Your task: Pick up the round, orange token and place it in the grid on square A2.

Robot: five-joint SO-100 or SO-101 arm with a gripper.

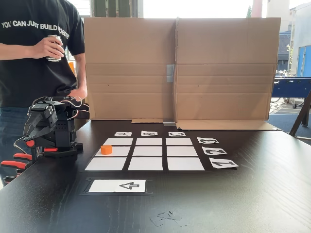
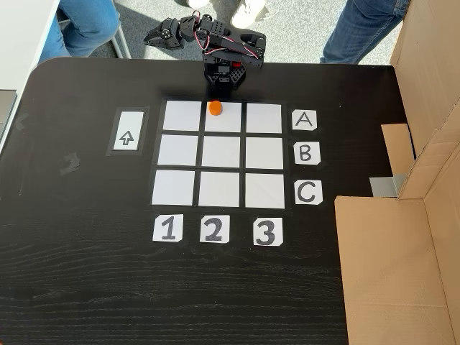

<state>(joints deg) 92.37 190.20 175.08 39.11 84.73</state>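
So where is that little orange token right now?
The token sits on a white square of the grid, in the row labelled A above the 2 in a fixed view, nearest the folded arm.

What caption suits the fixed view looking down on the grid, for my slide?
Small orange plastic token resting on white paper square A2, folded black arm behind.

The small orange token (image 2: 215, 108) stands upright, flat top up, on square A2 (image 2: 228, 122), near its edge. The grid (image 2: 221, 190) lies flat: nine white rectangles, three by three, with black gaps.
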